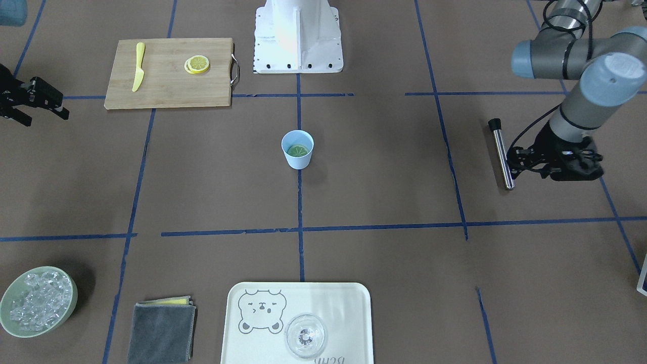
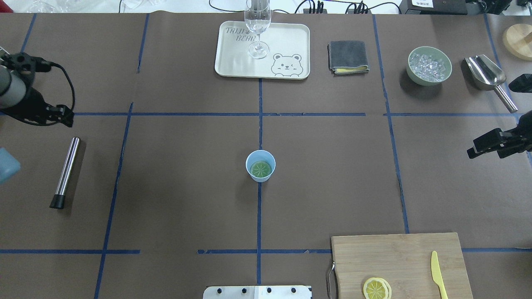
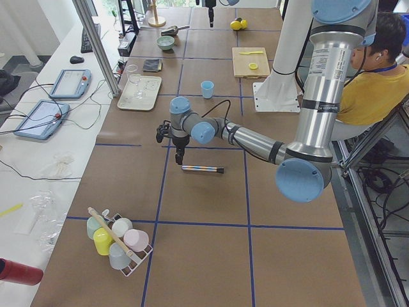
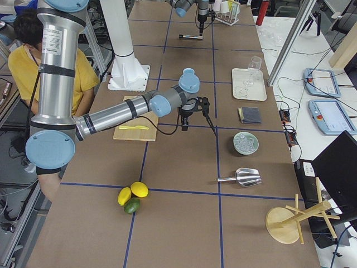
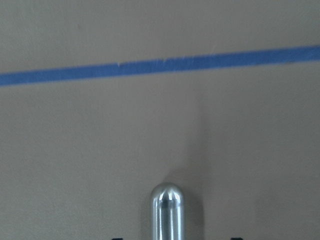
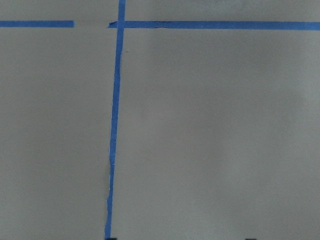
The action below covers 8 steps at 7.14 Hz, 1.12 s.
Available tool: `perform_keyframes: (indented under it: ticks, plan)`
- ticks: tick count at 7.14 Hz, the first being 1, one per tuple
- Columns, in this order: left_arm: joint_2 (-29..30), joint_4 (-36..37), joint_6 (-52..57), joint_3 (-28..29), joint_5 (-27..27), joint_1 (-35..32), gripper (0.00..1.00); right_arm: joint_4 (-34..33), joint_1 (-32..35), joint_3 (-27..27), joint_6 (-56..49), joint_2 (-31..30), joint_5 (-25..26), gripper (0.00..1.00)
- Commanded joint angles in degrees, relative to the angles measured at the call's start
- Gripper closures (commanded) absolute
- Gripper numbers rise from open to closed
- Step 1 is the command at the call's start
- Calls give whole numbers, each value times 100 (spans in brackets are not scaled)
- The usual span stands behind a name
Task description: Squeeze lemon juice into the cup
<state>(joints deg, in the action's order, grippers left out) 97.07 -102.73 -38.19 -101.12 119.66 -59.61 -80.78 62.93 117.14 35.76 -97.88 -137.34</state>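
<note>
Front-facing view first: the lemon (image 1: pixel 297 150) lies flat down inside the cup (image 1: pixel 297 149), and the left gripper (image 1: pixel 514 166) hangs by the steel muddler (image 1: pixel 501 153), well out on the cup's left-arm side. The right gripper (image 1: pixel 40 112) sits equally far out on the cup's other side, fingers spread and holding nothing. Overhead now: the lemon (image 2: pixel 260 168) shows on the floor of the cup (image 2: pixel 260 155), and the muddler (image 2: pixel 66 170) lies lengthwise front to back, black cap toward the robot, bare steel end toward the left gripper (image 2: pixel 62 117). From the table's left end, that gripper (image 3: pixel 180 155) hovers above the muddler (image 3: pixel 201 169), not touching it. The left wrist camera settles it: the muddler's rounded steel tip (image 5: pixel 168 210) pokes in between two dark finger corners set wide apart. The right wrist shows only tape lines and spread fingertips. So the left arm looks the nearer one for the muddler.
</note>
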Motion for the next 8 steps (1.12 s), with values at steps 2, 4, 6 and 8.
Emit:
perform_keyframes:
  ticks: [2,4,6,8]
  plan:
    - [-782,183,3272,-180,1126,-1979,0,-61,569,-199,-610,-161,-20,0]
    - [-865,288,3738,74,1164,-2841,0,-296,1183,-498,-1522,-152,-21,0]
    - [-882,744,4835,356,1575,-3196,0,-1619,1869,-499,-3242,-48,58,0]
    - [-1312,711,4803,252,1604,-3206,0,-1783,1977,-473,-3435,-38,76,0]
